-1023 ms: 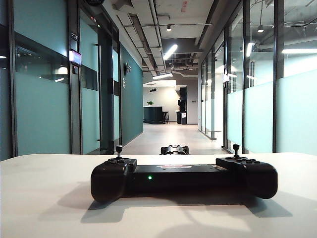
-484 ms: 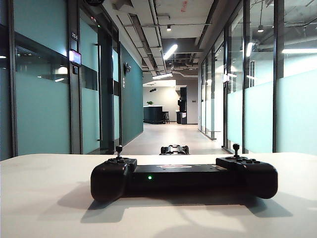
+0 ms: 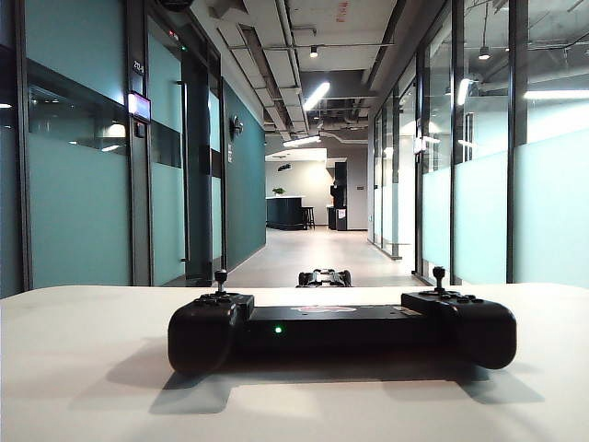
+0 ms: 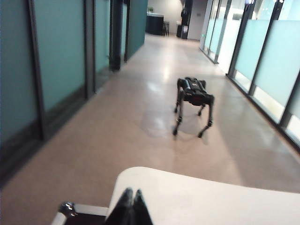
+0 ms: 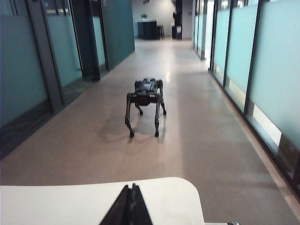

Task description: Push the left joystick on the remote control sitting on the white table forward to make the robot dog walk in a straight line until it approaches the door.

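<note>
We are seeing the left gripper [image 4: 131, 206] with its two dark fingers pressed together, nothing between them, hanging high over the white table [image 4: 206, 201]. The right gripper [image 5: 130, 206] is showing the same: fingers shut tip to tip, empty, high above the table. Neither is touching anything.

Outward from there, the remote control [image 3: 340, 327] is lying flat on the table, green light lit, and the left joystick [image 3: 221, 281] is standing upright and untouched at its left end. The robot dog [image 4: 193, 101] is standing on all fours on the corridor floor beyond the table.

Risks we are weighing: the stick is thin and short, so a closed fingertip coming in off-centre could slip past the knob or push it sideways, and we judge the dog would then veer toward the glass walls on either side. The remote is resting loose, so a low push could slide the whole body instead of tilting the stick.

The exterior view is showing the remote and both sticks, but only the dog's back above the table edge and no grippers. The wrist views are showing the dog whole, plus the fingertips, but not the remote.
</note>
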Motion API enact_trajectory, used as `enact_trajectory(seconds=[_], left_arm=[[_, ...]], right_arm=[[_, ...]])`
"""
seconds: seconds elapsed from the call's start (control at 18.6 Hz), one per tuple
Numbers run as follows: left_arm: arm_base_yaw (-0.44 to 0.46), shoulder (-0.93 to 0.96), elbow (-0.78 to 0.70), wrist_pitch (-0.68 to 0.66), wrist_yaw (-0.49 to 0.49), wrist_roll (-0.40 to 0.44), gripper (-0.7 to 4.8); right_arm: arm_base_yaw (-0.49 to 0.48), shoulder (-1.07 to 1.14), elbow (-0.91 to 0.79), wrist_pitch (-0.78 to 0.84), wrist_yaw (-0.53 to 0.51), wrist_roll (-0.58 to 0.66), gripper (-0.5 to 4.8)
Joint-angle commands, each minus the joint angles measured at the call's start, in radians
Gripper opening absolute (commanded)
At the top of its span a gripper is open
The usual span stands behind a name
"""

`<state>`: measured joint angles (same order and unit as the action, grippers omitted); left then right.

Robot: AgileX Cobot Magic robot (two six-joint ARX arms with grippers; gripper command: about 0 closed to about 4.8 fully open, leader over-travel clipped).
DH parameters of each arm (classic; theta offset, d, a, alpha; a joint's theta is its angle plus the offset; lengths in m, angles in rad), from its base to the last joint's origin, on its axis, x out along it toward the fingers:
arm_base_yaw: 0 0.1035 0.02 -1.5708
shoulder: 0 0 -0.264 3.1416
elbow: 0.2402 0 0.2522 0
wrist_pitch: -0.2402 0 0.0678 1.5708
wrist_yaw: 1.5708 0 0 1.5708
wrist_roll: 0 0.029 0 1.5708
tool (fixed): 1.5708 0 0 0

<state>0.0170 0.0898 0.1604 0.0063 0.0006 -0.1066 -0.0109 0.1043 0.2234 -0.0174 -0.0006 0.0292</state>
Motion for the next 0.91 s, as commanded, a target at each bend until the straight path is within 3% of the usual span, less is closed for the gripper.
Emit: enact_trajectory(seconds=[0.05, 0.32, 0.54, 0.75, 0.91], left_arm=[[-0.001, 0.109, 0.086, 0.002, 0.053, -0.025, -0.05], [-0.029, 0.293, 0.252, -0.006, 0.101, -0.025, -0.05], [-0.158, 0.431, 0.372, -0.079, 0.1, -0.025, -0.05], [-0.317, 0.575, 0.478, -0.149, 0.09, -0.024, -0.05], [-0.373, 0.693, 0.583, -0.272, 0.1, -0.016, -0.05]], right_arm=[[0.001, 0.109, 0.124, -0.054, -0.006, 0.001, -0.06], [0.003, 0.306, 0.307, -0.153, -0.077, 0.002, -0.06], [0.034, 0.418, 0.422, -0.298, -0.064, 0.082, -0.06], [0.169, 0.5, 0.476, -0.394, 0.003, 0.1, -0.06], [0.302, 0.564, 0.505, -0.445, 0.032, 0.136, -0.06]])
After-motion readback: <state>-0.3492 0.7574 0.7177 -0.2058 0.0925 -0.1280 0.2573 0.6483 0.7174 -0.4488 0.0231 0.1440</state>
